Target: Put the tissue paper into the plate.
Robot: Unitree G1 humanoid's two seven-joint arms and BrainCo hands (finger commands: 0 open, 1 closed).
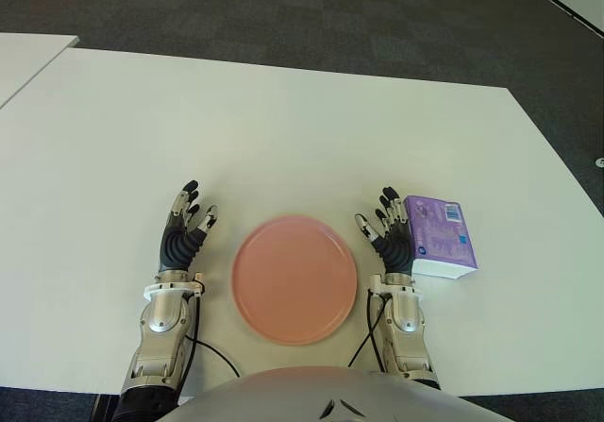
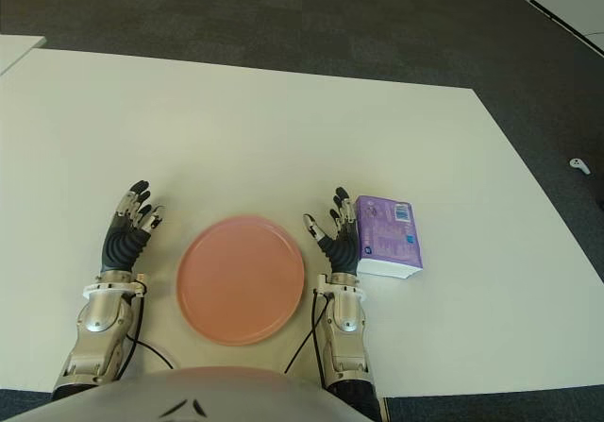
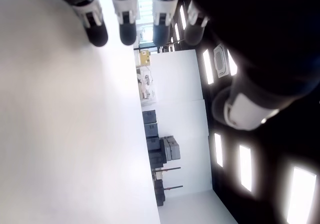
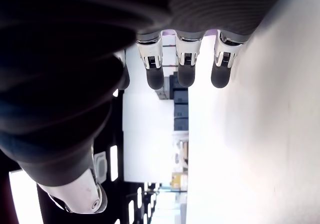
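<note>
A purple pack of tissue paper (image 1: 439, 235) lies on the white table (image 1: 283, 129), just right of my right hand (image 1: 389, 231). That hand shows with fingers spread and nothing in it, its side close beside the pack; I cannot tell whether they touch. The round pink plate (image 1: 294, 278) sits between my two hands, with nothing in it. My left hand (image 1: 186, 222) shows left of the plate, fingers spread and holding nothing. In the right wrist view the fingers (image 4: 186, 66) are extended with nothing between them.
The table's right edge (image 1: 557, 167) runs a little beyond the pack. Dark carpet (image 1: 330, 16) lies past the far edge. Another white table corner (image 1: 28, 49) shows at far left. Cables (image 1: 212, 351) trail from both wrists near the front edge.
</note>
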